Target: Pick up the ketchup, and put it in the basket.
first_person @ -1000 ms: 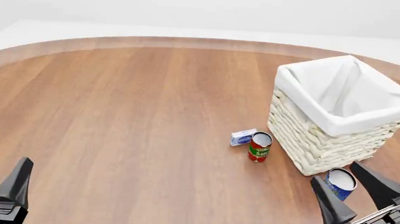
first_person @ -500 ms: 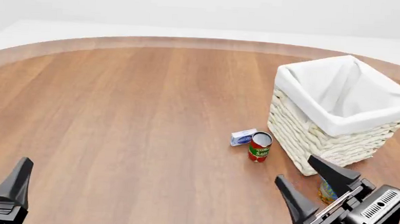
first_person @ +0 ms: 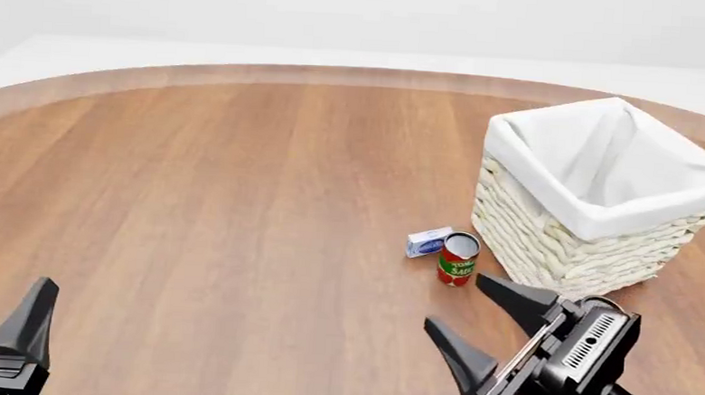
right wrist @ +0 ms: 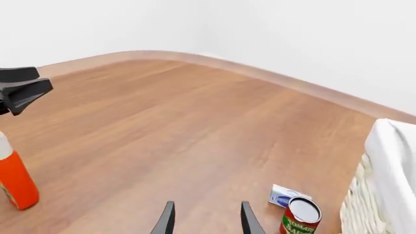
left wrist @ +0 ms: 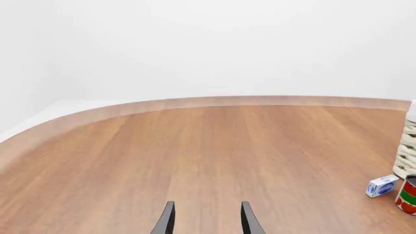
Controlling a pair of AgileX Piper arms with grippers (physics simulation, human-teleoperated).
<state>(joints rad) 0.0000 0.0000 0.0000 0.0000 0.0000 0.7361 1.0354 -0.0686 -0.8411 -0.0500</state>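
Note:
The ketchup [right wrist: 14,181], a small red bottle with a white cap, shows only in the right wrist view, standing on the wooden table well off to one side of my right gripper [right wrist: 205,218]. It is out of the front view. The cream wicker basket [first_person: 567,249] with a white liner stands at the right of the table. In the front view my right gripper [first_person: 456,302] is open and empty, low in front of the basket and angled leftward. At the bottom left corner my left gripper [first_person: 3,286] is open with nothing in it, and its fingers [left wrist: 166,220] point over bare wood.
A red-and-green tomato sauce can [first_person: 458,258] and a small white-and-blue box [first_person: 429,242] sit just left of the basket, ahead of the right gripper. The left gripper [right wrist: 21,91] shows beyond the ketchup in the right wrist view. The table's curved far edge [first_person: 335,72] meets a white wall.
My right gripper has swung left and turned, moving from beside the basket's near corner toward the table's middle; it now covers the blue-and-yellow can. The left arm has not moved.

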